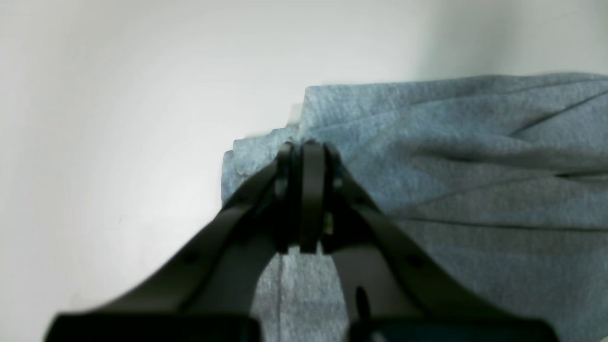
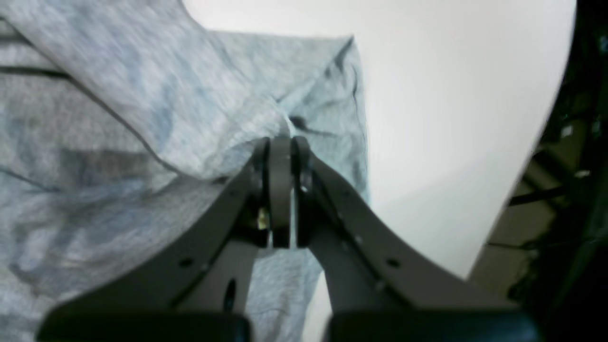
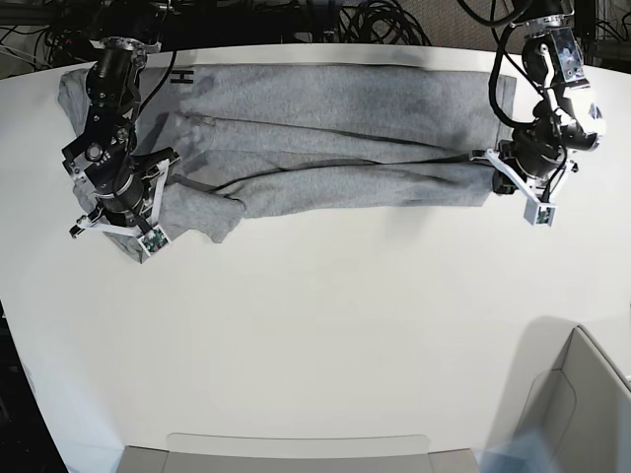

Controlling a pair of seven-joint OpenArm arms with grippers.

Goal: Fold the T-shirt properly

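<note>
The heather-grey T-shirt (image 3: 335, 138) lies stretched sideways across the far part of the white table, bunched into long folds, with a bit of black lettering at its upper left. My left gripper (image 1: 304, 148) is shut on a folded edge of the T-shirt (image 1: 451, 156); in the base view the left gripper (image 3: 490, 163) is at the cloth's right end. My right gripper (image 2: 280, 142) is shut on a gathered fold of the T-shirt (image 2: 118, 118); in the base view the right gripper (image 3: 168, 166) is at the left end.
A cardboard box (image 3: 582, 414) stands at the near right corner. Cables and dark equipment (image 3: 325, 20) line the table's far edge. The table's rim (image 2: 546, 142) passes close to the right gripper, with dark floor beyond.
</note>
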